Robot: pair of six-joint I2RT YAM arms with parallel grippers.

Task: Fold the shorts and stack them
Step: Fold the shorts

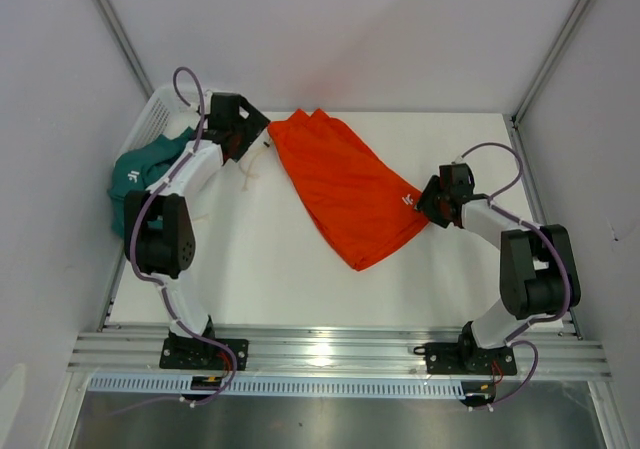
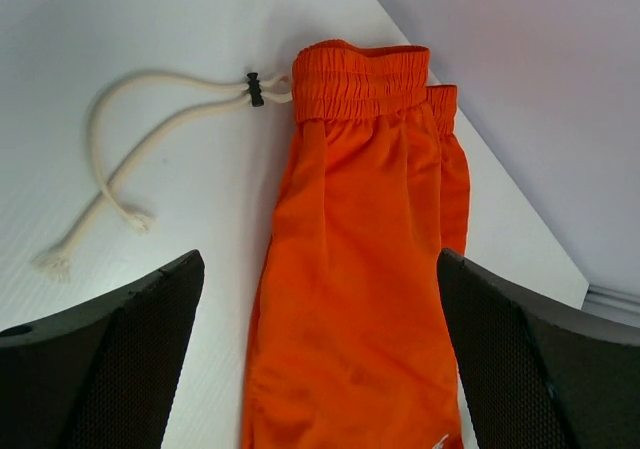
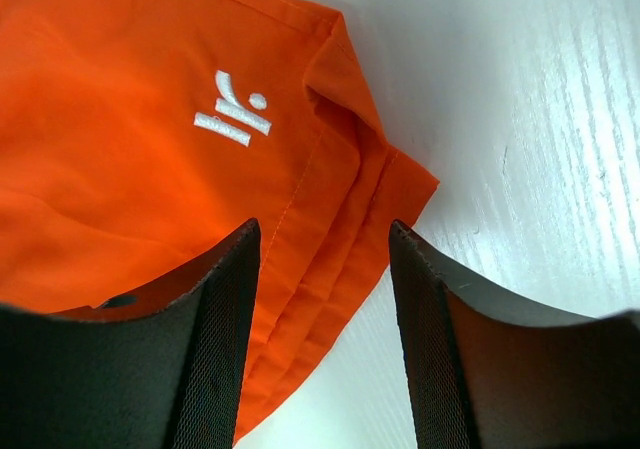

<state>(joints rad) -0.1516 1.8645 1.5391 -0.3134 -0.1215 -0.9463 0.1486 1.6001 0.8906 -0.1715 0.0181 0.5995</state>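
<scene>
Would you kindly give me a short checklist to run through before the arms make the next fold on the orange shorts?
1. Bright orange fabric shorts lie folded lengthwise, flat on the white table: ok.
2. Left tool is open over the waistband end: ok.
3. Right tool is open, straddling the hem corner beside the white logo: ok.
4. Tool fingers touching the fabric: cannot tell.
5. White drawstring is tucked in: not ok, it trails loose on the table.
6. Dark teal green shorts by the white plastic mesh basket are free to pick, though partly hidden by the left arm: cannot tell.
</scene>
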